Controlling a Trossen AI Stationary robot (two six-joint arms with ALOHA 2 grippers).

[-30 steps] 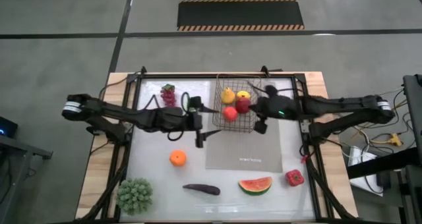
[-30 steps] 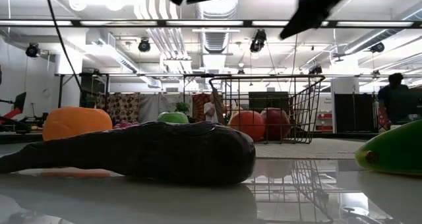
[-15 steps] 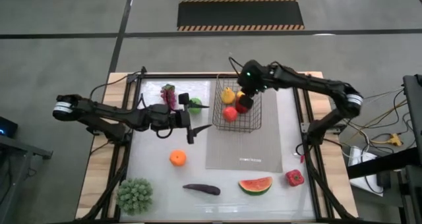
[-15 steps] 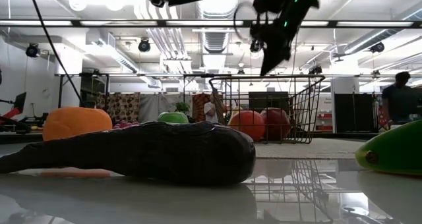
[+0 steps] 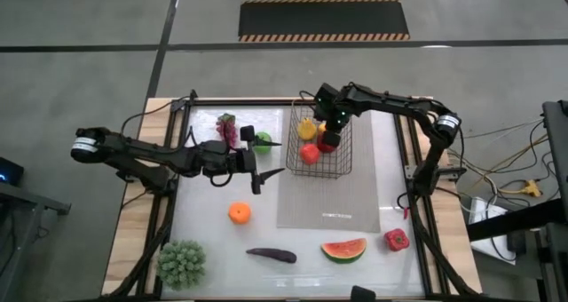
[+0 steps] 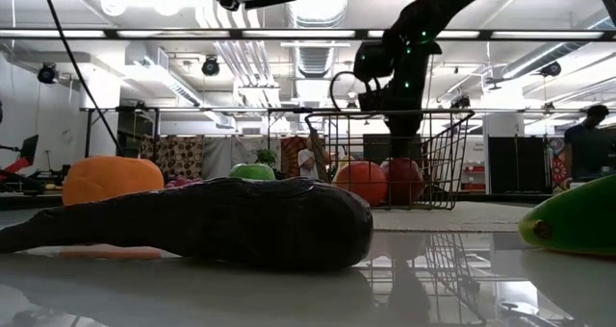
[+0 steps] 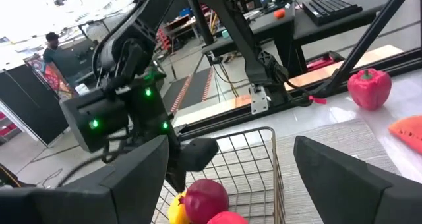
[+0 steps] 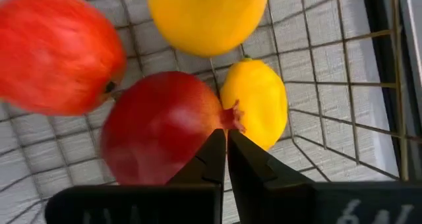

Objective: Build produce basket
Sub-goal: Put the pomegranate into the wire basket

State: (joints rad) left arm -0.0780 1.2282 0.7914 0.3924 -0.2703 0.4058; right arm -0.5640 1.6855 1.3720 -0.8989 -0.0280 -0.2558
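From above, the black wire basket (image 5: 319, 145) sits at the back middle of the bench (image 5: 204, 240), on the far end of a grey mat (image 5: 328, 200), with two yellow fruits and two red ones inside. The right pincer (image 5: 327, 127) hangs over the basket's back half, fingers pressed together and holding nothing; its wrist view alone shows their tips just above a dark red pomegranate (image 8: 161, 128), beside a lemon (image 8: 255, 112), a red apple (image 8: 56, 49) and a second yellow fruit (image 8: 206, 16).

The left pincer (image 5: 264, 160) hovers left of the basket, fingers spread and empty, close to a green apple (image 5: 263, 141).

Grapes (image 5: 227, 126) lie near the back edge. An orange (image 5: 239, 213), eggplant (image 5: 272, 255), watermelon slice (image 5: 343, 249) and red pepper (image 5: 396, 240) lie toward the front edge, with a green leafy bunch (image 5: 182, 263) at the front left corner.

In the low view the eggplant (image 6: 221, 223) hides much of the bench, and the watermelon is cut off at the side.
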